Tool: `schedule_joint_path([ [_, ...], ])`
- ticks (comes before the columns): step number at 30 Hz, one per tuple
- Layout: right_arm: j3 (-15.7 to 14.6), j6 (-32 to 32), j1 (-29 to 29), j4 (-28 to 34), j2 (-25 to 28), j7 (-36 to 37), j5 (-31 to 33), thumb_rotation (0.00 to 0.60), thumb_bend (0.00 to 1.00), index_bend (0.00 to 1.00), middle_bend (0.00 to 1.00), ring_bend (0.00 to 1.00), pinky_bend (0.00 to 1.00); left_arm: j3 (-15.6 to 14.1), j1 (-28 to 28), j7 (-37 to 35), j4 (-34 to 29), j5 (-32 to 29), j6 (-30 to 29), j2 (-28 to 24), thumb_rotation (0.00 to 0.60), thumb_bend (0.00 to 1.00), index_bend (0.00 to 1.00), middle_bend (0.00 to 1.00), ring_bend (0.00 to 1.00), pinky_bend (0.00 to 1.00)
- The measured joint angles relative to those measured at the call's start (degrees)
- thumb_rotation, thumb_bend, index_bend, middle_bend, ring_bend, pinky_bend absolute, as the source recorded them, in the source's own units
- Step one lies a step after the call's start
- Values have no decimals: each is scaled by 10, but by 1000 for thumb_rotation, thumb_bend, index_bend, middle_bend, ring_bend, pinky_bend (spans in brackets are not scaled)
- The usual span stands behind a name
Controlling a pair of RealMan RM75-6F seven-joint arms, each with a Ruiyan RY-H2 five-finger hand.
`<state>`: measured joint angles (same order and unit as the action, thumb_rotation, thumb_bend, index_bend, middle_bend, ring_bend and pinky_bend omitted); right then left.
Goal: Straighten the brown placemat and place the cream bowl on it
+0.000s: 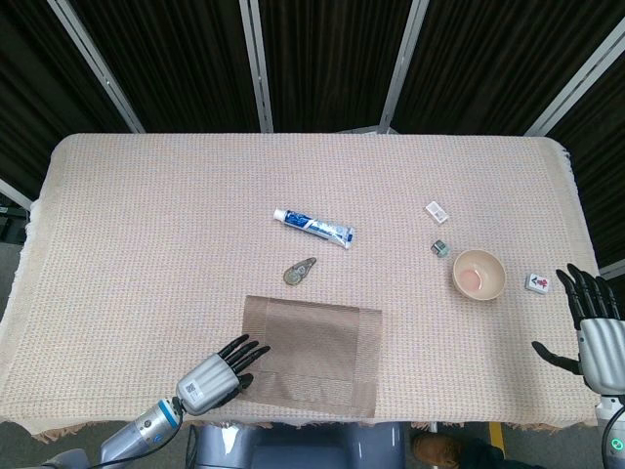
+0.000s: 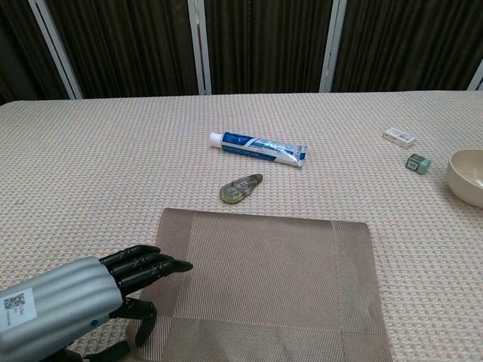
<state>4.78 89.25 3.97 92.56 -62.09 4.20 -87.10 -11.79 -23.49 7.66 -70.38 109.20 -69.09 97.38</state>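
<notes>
The brown placemat (image 1: 312,354) (image 2: 260,283) lies at the table's near edge, slightly skewed. My left hand (image 1: 217,372) (image 2: 90,297) rests at its near left corner, fingers stretched over the mat's left border and thumb tucked below; whether it pinches the mat I cannot tell. The cream bowl (image 1: 479,275) (image 2: 468,176) stands upright on the right side of the table, well away from the mat. My right hand (image 1: 591,327) hovers open, fingers spread, off the table's right edge beyond the bowl; the chest view does not show it.
A toothpaste tube (image 1: 313,227) (image 2: 258,148) and a correction-tape dispenser (image 1: 299,273) (image 2: 240,188) lie just beyond the mat. A white eraser (image 1: 437,211), a small green block (image 1: 440,248) and a tile (image 1: 538,283) lie around the bowl. A woven cloth (image 1: 146,225) covers the table.
</notes>
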Motion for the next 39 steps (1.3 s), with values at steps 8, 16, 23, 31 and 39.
schedule_joint_path([
  [8,1,0,-1,2,2,4,-1,600,0,0,0,0,0,1,0,-2,2,-14,4,6,600,557,556,0,0,0],
  [16,1,-1,-2,2,4,8,-3,600,0,0,0,0,0,11,-5,-10,-14,-27,5,6,600,560,589,0,0,0],
  [23,1,-1,-2,3,4,4,-4,600,0,0,0,0,0,51,-24,-29,-64,-57,9,-6,600,560,613,0,0,0],
  [31,2,0,-3,5,3,-1,-2,600,0,0,0,0,0,139,-57,-102,-144,-151,44,-26,600,571,626,0,0,0],
  [39,6,-5,-2,4,5,1,6,600,0,0,0,0,0,279,-102,-159,-184,-319,100,-58,600,589,638,0,0,0],
])
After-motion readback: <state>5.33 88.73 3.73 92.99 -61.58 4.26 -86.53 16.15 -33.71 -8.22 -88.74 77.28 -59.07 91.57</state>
